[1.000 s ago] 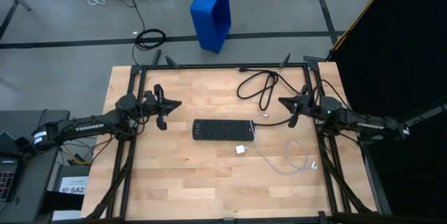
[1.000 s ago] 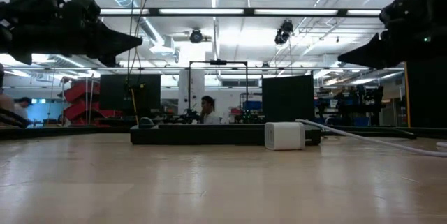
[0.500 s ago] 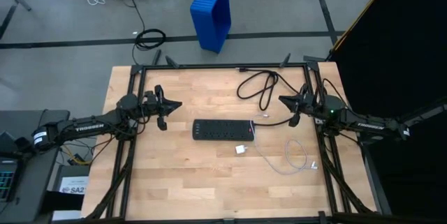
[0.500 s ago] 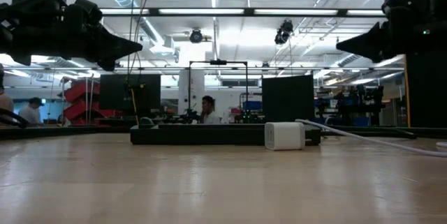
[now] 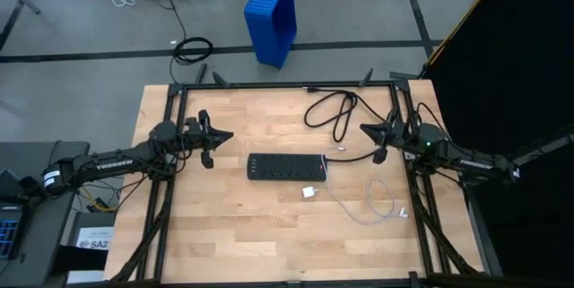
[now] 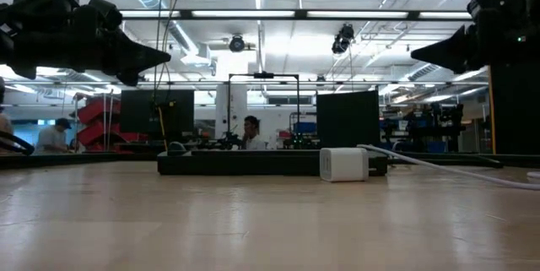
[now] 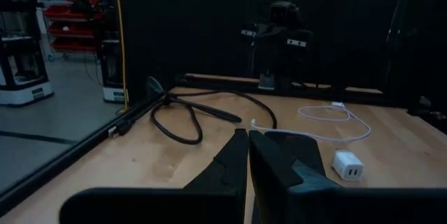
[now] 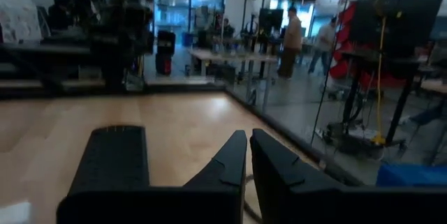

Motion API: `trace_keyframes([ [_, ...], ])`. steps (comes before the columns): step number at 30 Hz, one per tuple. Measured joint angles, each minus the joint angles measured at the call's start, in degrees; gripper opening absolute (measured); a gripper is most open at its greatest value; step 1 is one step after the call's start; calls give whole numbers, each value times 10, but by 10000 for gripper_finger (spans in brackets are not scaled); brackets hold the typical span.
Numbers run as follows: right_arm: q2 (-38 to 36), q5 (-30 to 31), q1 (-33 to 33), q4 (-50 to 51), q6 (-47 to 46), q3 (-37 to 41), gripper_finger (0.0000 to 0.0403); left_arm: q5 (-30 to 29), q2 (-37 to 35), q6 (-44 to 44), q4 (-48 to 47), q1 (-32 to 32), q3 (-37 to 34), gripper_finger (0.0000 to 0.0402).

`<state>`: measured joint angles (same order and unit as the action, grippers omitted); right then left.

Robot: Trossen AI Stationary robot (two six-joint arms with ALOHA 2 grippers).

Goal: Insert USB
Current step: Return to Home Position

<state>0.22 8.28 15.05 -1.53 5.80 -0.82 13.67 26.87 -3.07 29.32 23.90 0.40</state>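
Observation:
The USB cable [image 5: 380, 204] is thin and white and lies in a loose loop on the table's right half. One end runs over the black power strip's right end; a white charger cube [image 5: 309, 193] [image 6: 343, 165] lies separate in front of the strip [image 5: 287, 168]. In the left wrist view the cable [image 7: 335, 116] and the cube [image 7: 347, 165] lie past the fingers. My left gripper [image 5: 229, 134] [image 7: 248, 135] hovers shut above the table, left of the strip. My right gripper [image 5: 363, 128] [image 8: 248, 137] hovers shut to the right of the strip, above its black cord. Neither touches anything.
A thick black power cord [image 5: 332, 113] loops at the table's far side and runs to the strip's right end. Black frame rails [image 5: 287, 84] edge the table. Bare wood lies along the near side. People stand in the room behind the table [image 6: 251, 132].
My right gripper has risen a little above the table and stays shut. The cable, the cube and the strip lie as before.

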Motion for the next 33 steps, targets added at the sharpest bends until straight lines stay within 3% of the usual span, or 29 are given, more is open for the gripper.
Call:
trace_keyframes([
  [18, 0, -5, -1, 51, -27, -16, 0, 1, -4, 9, -5, 0, 0, 0],
  [33, 0, -5, -1, -1, -15, 3, 0, 17, -3, 0, 0, 0, 0, 0],
])
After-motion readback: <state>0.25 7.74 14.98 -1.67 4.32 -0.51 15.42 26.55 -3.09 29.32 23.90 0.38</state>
